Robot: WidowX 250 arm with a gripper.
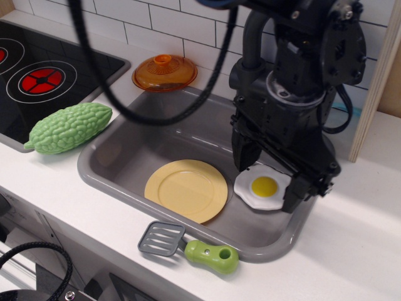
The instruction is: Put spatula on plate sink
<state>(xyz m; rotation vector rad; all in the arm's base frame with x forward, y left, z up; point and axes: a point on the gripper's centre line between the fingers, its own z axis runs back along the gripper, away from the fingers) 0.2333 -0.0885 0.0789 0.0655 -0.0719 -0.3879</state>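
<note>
The spatula (188, 246) lies on the white counter at the sink's front rim, grey slotted blade to the left, lime-green handle to the right. The pale-yellow plate (186, 189) lies flat on the floor of the grey sink (119, 164). My gripper (268, 182) hangs open and empty over the right part of the sink, its two black fingers (244, 157) straddling the fried egg (264, 187). It is to the right of the plate and behind the spatula. The faucet is hidden behind the arm.
A green bumpy bitter gourd (67, 127) lies on the counter left of the sink. An orange domed lid (164, 72) sits behind the sink. A black stove top (37, 78) with red burners is at far left. A wooden post (376, 81) stands at right.
</note>
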